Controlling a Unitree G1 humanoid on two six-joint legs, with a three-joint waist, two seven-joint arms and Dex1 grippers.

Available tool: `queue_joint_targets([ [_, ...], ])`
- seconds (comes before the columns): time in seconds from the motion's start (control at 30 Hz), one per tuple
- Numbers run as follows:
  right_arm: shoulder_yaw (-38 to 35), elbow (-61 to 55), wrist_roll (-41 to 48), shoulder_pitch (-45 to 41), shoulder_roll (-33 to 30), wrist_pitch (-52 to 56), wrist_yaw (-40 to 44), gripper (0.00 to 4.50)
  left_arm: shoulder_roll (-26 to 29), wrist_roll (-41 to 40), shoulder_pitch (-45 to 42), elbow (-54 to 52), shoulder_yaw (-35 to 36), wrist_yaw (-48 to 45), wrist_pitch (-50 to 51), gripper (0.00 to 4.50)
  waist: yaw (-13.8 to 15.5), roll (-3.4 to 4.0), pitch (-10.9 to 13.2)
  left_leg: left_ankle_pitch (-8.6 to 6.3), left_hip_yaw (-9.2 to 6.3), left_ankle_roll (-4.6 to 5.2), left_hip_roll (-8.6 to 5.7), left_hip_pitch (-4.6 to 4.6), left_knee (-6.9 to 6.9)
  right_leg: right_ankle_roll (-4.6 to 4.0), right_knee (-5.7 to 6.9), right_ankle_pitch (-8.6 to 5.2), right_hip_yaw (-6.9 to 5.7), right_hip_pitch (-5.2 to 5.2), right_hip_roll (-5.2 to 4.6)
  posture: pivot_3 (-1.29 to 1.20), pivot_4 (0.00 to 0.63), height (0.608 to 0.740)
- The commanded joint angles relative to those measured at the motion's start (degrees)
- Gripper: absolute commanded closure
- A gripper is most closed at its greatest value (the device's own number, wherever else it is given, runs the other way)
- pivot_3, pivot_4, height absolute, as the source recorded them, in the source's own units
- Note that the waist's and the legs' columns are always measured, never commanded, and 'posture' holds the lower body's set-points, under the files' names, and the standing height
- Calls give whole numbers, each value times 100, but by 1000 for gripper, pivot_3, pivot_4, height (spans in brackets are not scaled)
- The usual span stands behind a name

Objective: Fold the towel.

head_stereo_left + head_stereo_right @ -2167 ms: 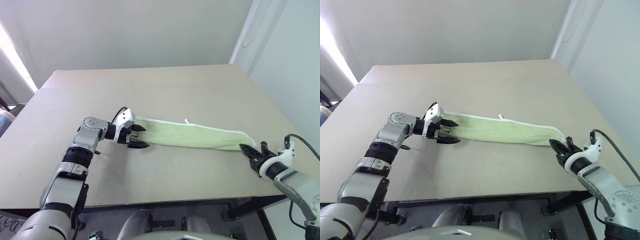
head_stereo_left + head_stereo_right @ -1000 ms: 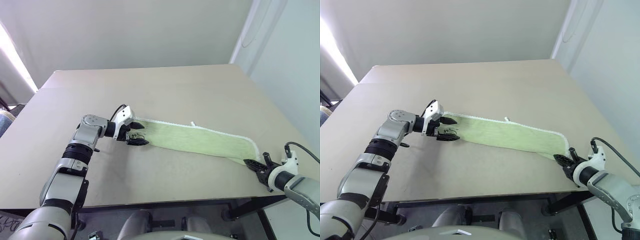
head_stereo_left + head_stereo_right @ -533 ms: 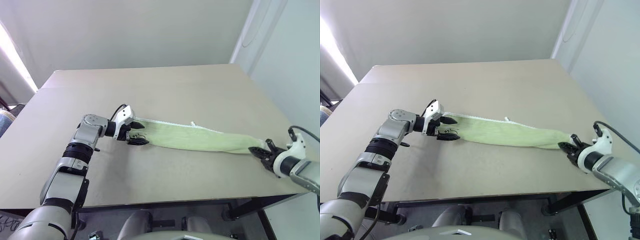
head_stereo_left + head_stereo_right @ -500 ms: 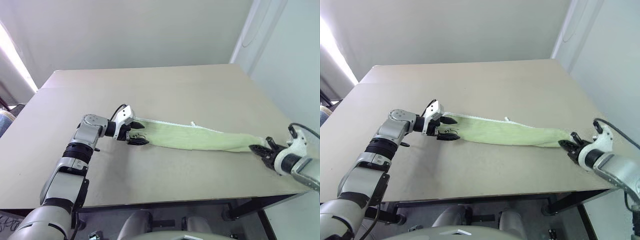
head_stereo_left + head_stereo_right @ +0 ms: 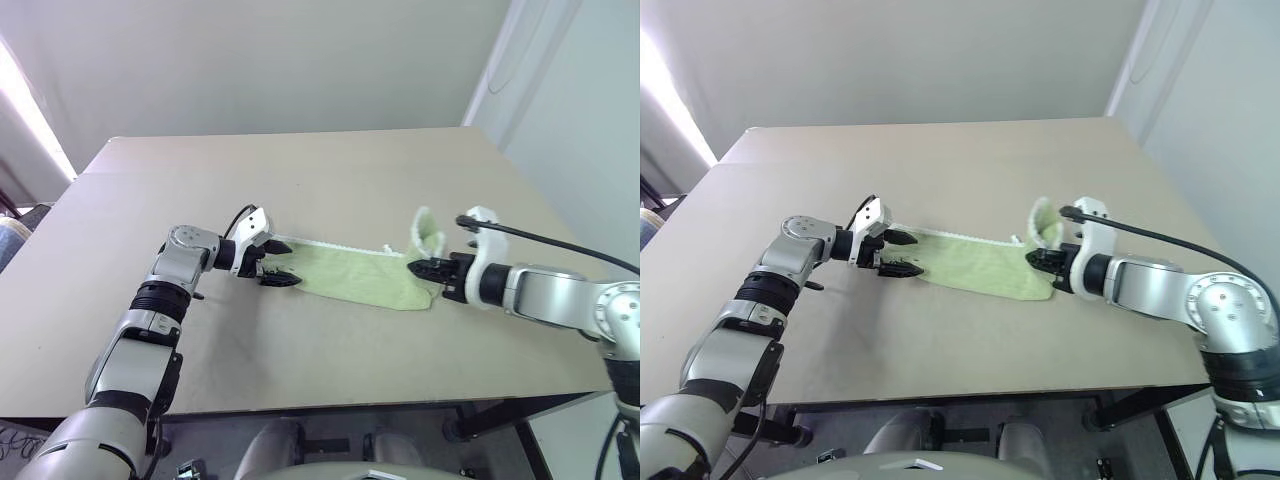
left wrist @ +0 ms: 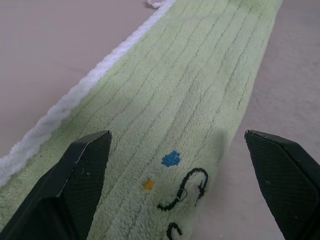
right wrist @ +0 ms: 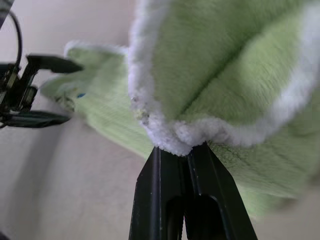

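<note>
The towel (image 5: pixel 355 274) lies stretched across the tan surface (image 5: pixel 300 180), its right end lifted and curled over, hiding what lies beneath. The right gripper (image 5: pixel 418 268) has its fingers pinched tight on that white edging. The left gripper (image 5: pixel 277 262) fingers stand spread over the towel's left end, partly covering it.

Bare table (image 5: pixel 330 180) lay open beyond and in front of the towel (image 5: pixel 350 275), which stretched across the middle. The left gripper (image 5: pixel 276 262), fingers spread, blocked its left end; the right gripper (image 5: pixel 418 268), pinching a raised, apparently doubled-over corner, blocked the right end.
</note>
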Motion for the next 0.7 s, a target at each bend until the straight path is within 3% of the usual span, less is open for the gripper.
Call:
queue_joint_targets([
  [0.03, 349, 308, -595, -311, 459, 96, 198, 4465, -16, -2, -158, -91, 23, 6, -116, 0, -5, 0, 0, 0, 0, 0, 0, 1, 0, 0, 0, 0, 0, 1, 3, 0, 0, 692],
  [0.27, 593, 586, -1575, -582, 1227, 286, 612, 4465, -12, 7, -129, -134, 14, -1, -105, 0, -5, 1, 0, 1, -2, 1, 0, 4, 1, 19, 2, 12, 0, 0, 10, 0, 0, 692],
  [0.6, 770, 470, -3259, -703, 1667, 476, 1609, 4465, -22, -1, -128, -162, 23, 8, -84, 0, -8, 1, 0, 1, -4, 1, -1, 8, 1, 23, 3, 14, 0, -4, 12, 0, 0, 692],
  [0.7, 588, 403, -3333, -656, 1825, 562, 1765, 3492, -14, -1, -108, -183, 18, -4, -78, 0, -9, 1, 0, 1, -4, 1, -1, 9, 1, 23, 6, 14, 0, -4, 12, 0, 0, 692],
])
